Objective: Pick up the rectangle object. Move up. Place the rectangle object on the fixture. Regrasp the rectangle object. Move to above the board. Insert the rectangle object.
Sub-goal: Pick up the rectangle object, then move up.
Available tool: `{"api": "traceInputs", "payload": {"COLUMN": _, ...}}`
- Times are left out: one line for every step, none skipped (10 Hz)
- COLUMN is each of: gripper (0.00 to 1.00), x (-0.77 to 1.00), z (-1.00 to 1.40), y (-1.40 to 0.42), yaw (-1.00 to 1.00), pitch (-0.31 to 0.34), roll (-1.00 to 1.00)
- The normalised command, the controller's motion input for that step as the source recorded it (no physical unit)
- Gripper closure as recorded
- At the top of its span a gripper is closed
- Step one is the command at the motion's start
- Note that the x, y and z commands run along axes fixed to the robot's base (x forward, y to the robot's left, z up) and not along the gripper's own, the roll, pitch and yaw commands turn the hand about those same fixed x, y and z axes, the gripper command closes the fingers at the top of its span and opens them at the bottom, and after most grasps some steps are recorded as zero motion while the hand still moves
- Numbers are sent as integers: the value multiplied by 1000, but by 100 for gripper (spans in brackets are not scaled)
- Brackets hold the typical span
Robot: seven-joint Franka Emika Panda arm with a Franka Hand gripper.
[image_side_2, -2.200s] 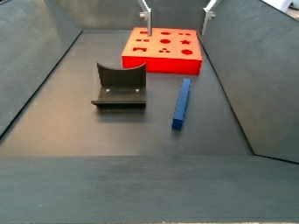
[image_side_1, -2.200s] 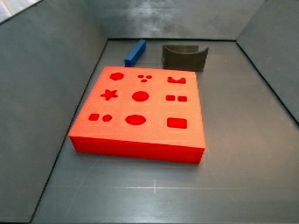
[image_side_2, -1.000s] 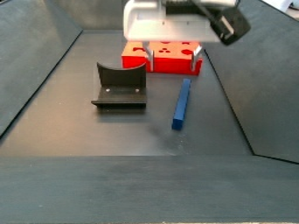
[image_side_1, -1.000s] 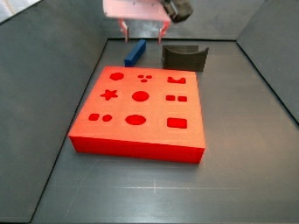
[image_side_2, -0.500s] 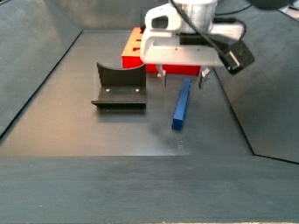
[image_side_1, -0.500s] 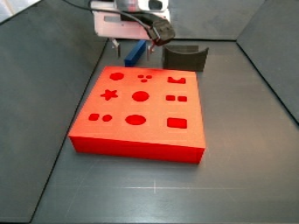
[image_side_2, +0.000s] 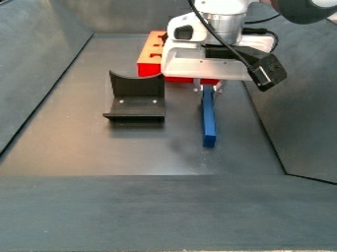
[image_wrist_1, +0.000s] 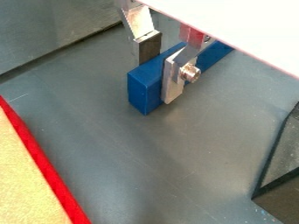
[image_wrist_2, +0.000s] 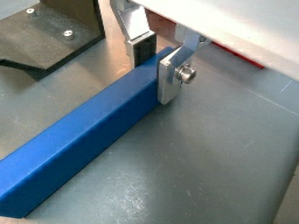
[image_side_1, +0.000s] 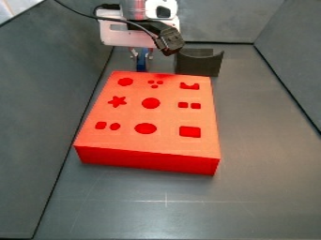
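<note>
The blue rectangle object (image_side_2: pixel 208 123) lies flat on the grey floor, beside the fixture (image_side_2: pixel 134 98) and in front of the red board (image_side_2: pixel 156 54). My gripper (image_side_2: pixel 208 89) is down over the block's end nearest the board. In both wrist views the silver fingers stand one on each long side of the block (image_wrist_1: pixel 142 87) (image_wrist_2: pixel 82 144), pressed against it. The gripper (image_wrist_1: pixel 159 74) (image_wrist_2: pixel 156 74) is shut on the block. In a side view the gripper (image_side_1: pixel 141 58) hides most of the block (image_side_1: pixel 142 65), behind the board (image_side_1: pixel 150 117) and left of the fixture (image_side_1: pixel 201 61).
Grey sloping walls (image_side_2: pixel 39 79) enclose the floor on all sides. The fixture's base plate (image_wrist_2: pixel 41 44) lies close to the block. The board's red edge (image_wrist_1: pixel 47 175) shows near the gripper in a wrist view.
My gripper came down from above the board onto the block's end. The fingers closed on it, and the block turned slightly, now lying straighter.
</note>
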Motion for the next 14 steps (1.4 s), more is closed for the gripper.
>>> {"api": "traceInputs", "payload": {"gripper": 100, "x": 0, "z": 0, "y": 0, "yaw": 0, "pitch": 0, "roll": 0}}
{"api": "traceInputs", "payload": {"gripper": 100, "x": 0, "z": 0, "y": 0, "yaw": 0, "pitch": 0, "roll": 0}}
{"api": "traceInputs", "payload": {"gripper": 100, "x": 0, "z": 0, "y": 0, "yaw": 0, "pitch": 0, "roll": 0}}
{"api": "traceInputs", "payload": {"gripper": 100, "x": 0, "z": 0, "y": 0, "yaw": 0, "pitch": 0, "roll": 0}}
{"api": "traceInputs", "payload": {"gripper": 100, "x": 0, "z": 0, "y": 0, "yaw": 0, "pitch": 0, "roll": 0}}
{"api": "traceInputs", "payload": {"gripper": 100, "x": 0, "z": 0, "y": 0, "yaw": 0, "pitch": 0, "roll": 0}}
{"api": "traceInputs", "payload": {"gripper": 100, "x": 0, "z": 0, "y": 0, "yaw": 0, "pitch": 0, "roll": 0}}
{"api": "traceInputs", "payload": {"gripper": 100, "x": 0, "z": 0, "y": 0, "yaw": 0, "pitch": 0, "roll": 0}}
{"api": "traceInputs", "payload": {"gripper": 100, "x": 0, "z": 0, "y": 0, "yaw": 0, "pitch": 0, "roll": 0}}
{"api": "traceInputs", "payload": {"gripper": 100, "x": 0, "z": 0, "y": 0, "yaw": 0, "pitch": 0, "roll": 0}}
{"api": "traceInputs", "payload": {"gripper": 100, "x": 0, "z": 0, "y": 0, "yaw": 0, "pitch": 0, "roll": 0}}
{"api": "traceInputs", "payload": {"gripper": 100, "x": 0, "z": 833, "y": 0, "yaw": 0, "pitch": 0, "roll": 0}}
{"api": "traceInputs", "payload": {"gripper": 100, "x": 13, "z": 814, "y": 64, "yaw": 35, "pitch": 4, "roll": 9}}
{"api": "traceInputs", "payload": {"gripper": 100, "x": 4, "z": 752, "y": 61, "yaw": 32, "pitch": 28, "roll": 11}}
